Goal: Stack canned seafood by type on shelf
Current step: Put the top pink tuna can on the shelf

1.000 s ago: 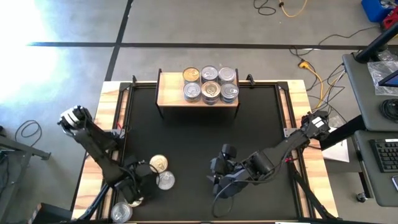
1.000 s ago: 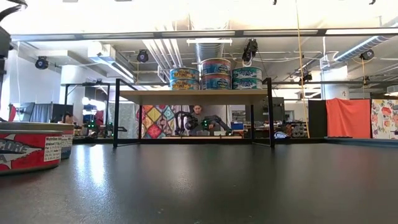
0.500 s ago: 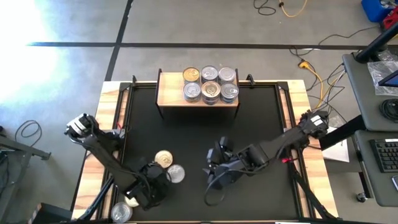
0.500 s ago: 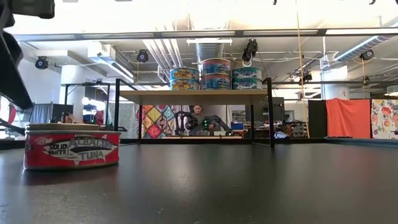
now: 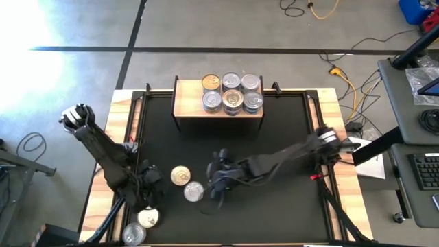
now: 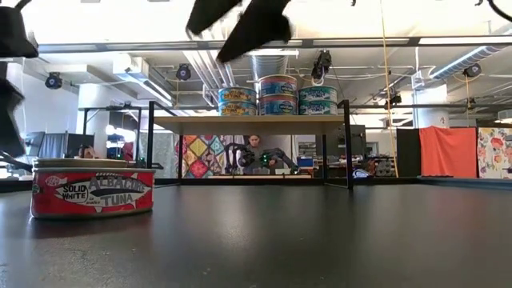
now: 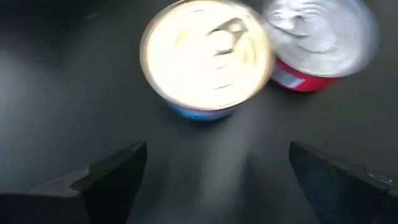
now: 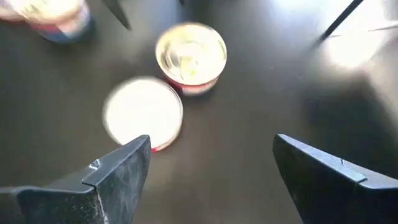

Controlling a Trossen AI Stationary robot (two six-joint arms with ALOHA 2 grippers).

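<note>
The shelf [image 5: 185, 103] stands at the table's far middle and carries several canned seafood tins [image 5: 232, 92], stacked two high [image 6: 278, 94]. Near the front left, a gold-lidded tin [image 5: 180, 175] and a silver-lidded red tin [image 5: 194, 191] stand flat on the black top, close together. My left gripper [image 5: 152, 181] is open just left of them, and the gold tin [image 7: 205, 59] lies ahead of its fingers [image 7: 217, 152]. My right gripper [image 5: 212, 186] hangs open above the table just right of the silver tin [image 8: 143, 112], with nothing between its fingers [image 8: 208, 155].
One more gold-lidded tin and one more silver-lidded tin [image 5: 149, 218] [image 5: 134, 234] sit by the near left corner, behind my left arm. A wooden rim [image 5: 329, 130] borders the black table. The dark top between the shelf and the loose tins, and to the right, is bare.
My right gripper has swung toward the table's left and come down, toward the loose tins. My left gripper went right against the two tins, then drew back left. Both tins slid a little toward the right and far edges, staying upright.
</note>
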